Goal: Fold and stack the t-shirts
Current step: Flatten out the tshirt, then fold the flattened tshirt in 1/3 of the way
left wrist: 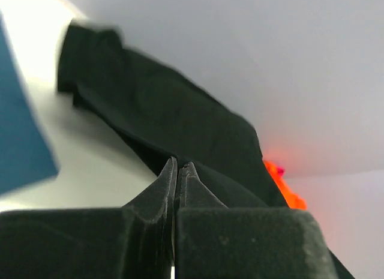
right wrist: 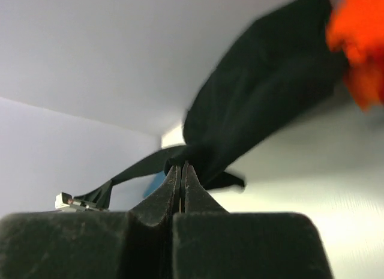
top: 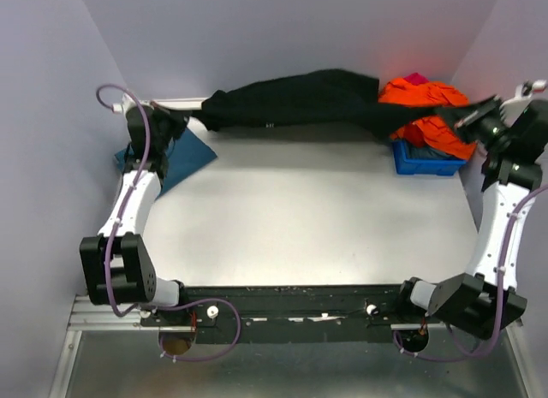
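Along the table's (top: 325,218) far edge, the black shirt (top: 300,98) hangs stretched between your arms. The left gripper (top: 181,117) is clamped on its end near the far left corner, and the right gripper (top: 461,115) pinches the other end above the bin (top: 415,163) in the far right corner. The cloth is held in the air above the orange clothes (top: 428,98), not lying on them. Both pinches seem thin, though the wrist views are blurred, and may slip. The shirt looks roped, not spread. The teal shirt (top: 184,158) lies at the left edge.
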{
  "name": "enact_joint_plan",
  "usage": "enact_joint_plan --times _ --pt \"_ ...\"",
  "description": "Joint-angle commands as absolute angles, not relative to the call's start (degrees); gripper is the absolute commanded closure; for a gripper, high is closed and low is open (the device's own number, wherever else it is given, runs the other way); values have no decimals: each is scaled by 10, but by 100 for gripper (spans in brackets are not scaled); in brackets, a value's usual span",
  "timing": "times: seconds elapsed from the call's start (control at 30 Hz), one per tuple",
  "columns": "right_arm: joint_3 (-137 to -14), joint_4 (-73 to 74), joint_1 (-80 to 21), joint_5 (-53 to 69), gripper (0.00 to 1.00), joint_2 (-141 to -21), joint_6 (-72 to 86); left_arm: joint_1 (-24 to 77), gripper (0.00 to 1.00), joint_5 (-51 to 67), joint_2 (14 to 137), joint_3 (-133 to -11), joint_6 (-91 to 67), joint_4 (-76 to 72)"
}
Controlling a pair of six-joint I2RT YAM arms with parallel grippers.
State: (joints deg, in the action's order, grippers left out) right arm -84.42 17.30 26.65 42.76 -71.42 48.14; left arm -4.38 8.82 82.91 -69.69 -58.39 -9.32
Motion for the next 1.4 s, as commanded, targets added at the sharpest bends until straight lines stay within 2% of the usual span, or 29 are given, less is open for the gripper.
enact_joint_plan --times 0.0,0.2,0.37,0.5,0.6,0.87,1.17,1.37 --pt "-696 182 273 427 99 -576 453 -14 100 46 695 -542 -575 -173" --pt "-520 271 273 360 99 -360 425 19 100 -25 509 -348 -618 -81" --pt "-477 410 255 253 99 -214 369 20 100 -69 367 -270 -609 67" --pt "-447 423 243 175 99 -155 348 21 100 -72 301 -207 -625 68" --pt "-437 396 243 187 99 -197 343 22 100 -70 339 -202 -629 34" --pt "-439 305 243 202 99 -376 352 23 100 -58 556 -290 -612 -76" --pt "-469 200 239 218 99 -557 416 23 100 -89 697 -378 -607 -129" --pt "-528 180 216 225 99 -677 422 22 100 -78 792 -460 -603 -106"
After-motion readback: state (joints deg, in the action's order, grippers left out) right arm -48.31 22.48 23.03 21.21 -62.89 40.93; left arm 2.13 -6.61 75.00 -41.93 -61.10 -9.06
